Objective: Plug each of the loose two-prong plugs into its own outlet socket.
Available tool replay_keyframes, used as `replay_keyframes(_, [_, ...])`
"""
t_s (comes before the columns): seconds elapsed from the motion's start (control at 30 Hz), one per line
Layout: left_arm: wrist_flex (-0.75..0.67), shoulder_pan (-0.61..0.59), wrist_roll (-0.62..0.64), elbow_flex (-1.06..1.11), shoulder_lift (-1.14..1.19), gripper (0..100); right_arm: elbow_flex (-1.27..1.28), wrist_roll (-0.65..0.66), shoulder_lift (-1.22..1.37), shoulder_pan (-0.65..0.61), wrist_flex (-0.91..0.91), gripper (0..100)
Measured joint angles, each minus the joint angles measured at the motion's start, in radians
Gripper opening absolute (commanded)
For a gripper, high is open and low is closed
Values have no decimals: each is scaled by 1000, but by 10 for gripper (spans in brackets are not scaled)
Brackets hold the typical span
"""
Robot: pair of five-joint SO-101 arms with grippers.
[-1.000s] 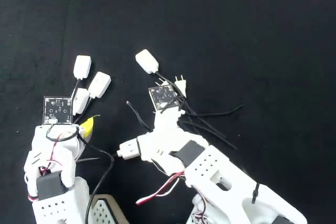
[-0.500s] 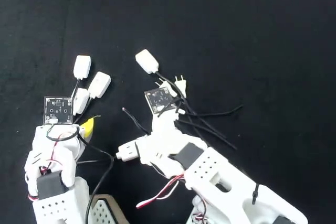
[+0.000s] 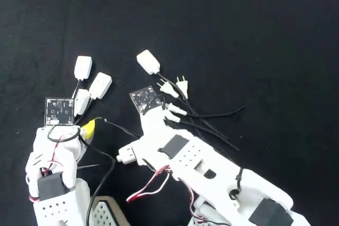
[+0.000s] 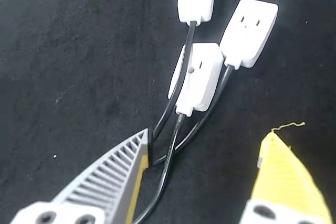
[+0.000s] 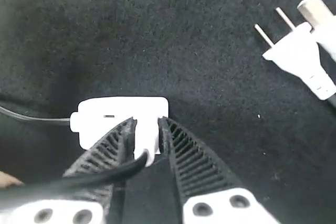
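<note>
High view: black table point(image 3: 275, 35) with white sockets, plugs and black cords strewn across its near half.
Left gripper point(image 4: 207, 134): wide open and empty.
Right gripper point(image 5: 147, 121): almost closed, pinching a white plug at a socket point(image 5: 115, 114).
Sockets point(image 4: 197, 74): three in a cluster just ahead of the left gripper, cords brushing its grey finger.
Plugs point(image 3: 175, 87): four loose beside the right gripper, none inserted.
Handling: probably light, hard plastic; springy cords may tug. Take a plug by its flat body, not the thin prongs.
</note>
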Motion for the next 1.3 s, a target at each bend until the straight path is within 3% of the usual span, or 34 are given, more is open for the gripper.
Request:
replay_keyframes(0.13, [0,0,0,0,0,328,-40,37,0,20,103,11])
replay_keyframes(0.27, [0,0,0,0,0,328,-52,120,-2,118,189,11])
replay_keyframes(0.73, [0,0,0,0,0,328,-54,519,-6,715,299,11])
replay_keyframes(1.3, [0,0,0,0,0,328,-299,787,14,1177,519,11])
